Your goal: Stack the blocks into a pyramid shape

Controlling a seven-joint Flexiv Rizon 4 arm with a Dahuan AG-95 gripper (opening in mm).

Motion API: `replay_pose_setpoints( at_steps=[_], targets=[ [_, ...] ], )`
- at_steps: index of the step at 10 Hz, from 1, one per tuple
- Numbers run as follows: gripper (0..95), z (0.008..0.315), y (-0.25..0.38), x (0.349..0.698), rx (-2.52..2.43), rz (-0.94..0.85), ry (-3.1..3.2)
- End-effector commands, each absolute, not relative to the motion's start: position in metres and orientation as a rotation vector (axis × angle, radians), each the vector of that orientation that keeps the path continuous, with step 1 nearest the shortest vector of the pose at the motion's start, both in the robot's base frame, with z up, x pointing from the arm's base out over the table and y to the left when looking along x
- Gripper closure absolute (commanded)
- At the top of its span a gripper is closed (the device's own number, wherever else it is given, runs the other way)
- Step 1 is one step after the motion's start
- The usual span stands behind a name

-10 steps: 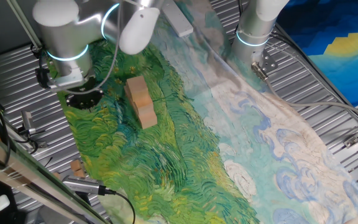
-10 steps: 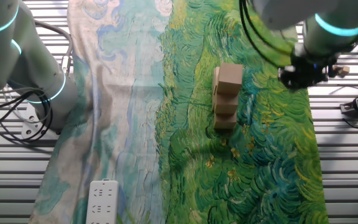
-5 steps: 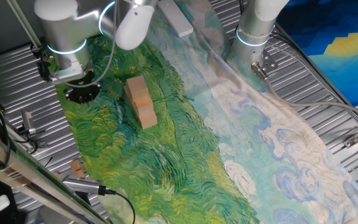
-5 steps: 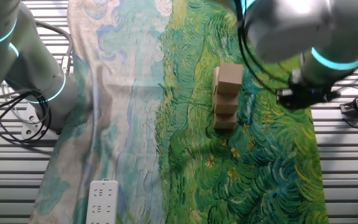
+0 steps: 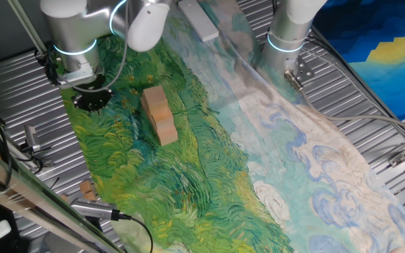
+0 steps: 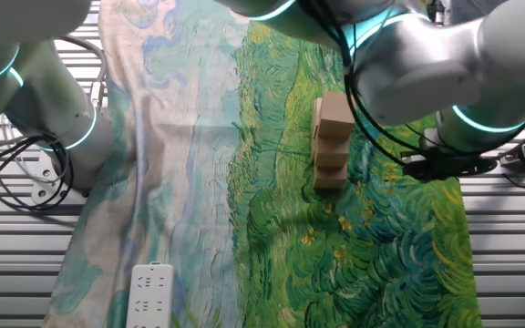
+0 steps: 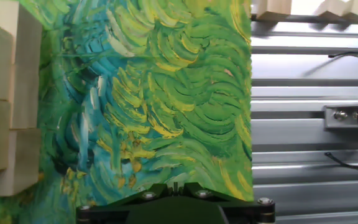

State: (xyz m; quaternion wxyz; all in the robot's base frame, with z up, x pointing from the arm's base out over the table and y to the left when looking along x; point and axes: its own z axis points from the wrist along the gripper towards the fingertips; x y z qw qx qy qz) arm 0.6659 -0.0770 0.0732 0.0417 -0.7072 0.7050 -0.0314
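— Gripper status?
— My fingers are visible; it's clenched. It hangs beside the blocks.
— Blocks?
— Stacked on the painted cloth, row running lengthwise along it. No markings, seemingly.

- The desk, a ribbed grey metal top, is carrying a painted cloth in greens and pale blues.
- The blocks are standing stacked on the cloth's green part.
- A white power strip is lying on the cloth's pale edge.
- A small tan scrap is sitting on bare metal beside the cloth.
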Motion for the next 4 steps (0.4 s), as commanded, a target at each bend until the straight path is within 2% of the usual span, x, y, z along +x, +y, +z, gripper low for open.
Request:
replay_pose_setpoints(
  at_steps=[1,2,4],
  targets=[
    [95.0,0.0769,-0.0782,0.6628,-2.064,-0.118,2.267],
    [95.0,0.0783,-0.0779,0.6622,-1.976,-0.176,2.384],
    [95.0,0.081,-0.0774,0.661,-1.928,-0.169,2.428]
  ],
)
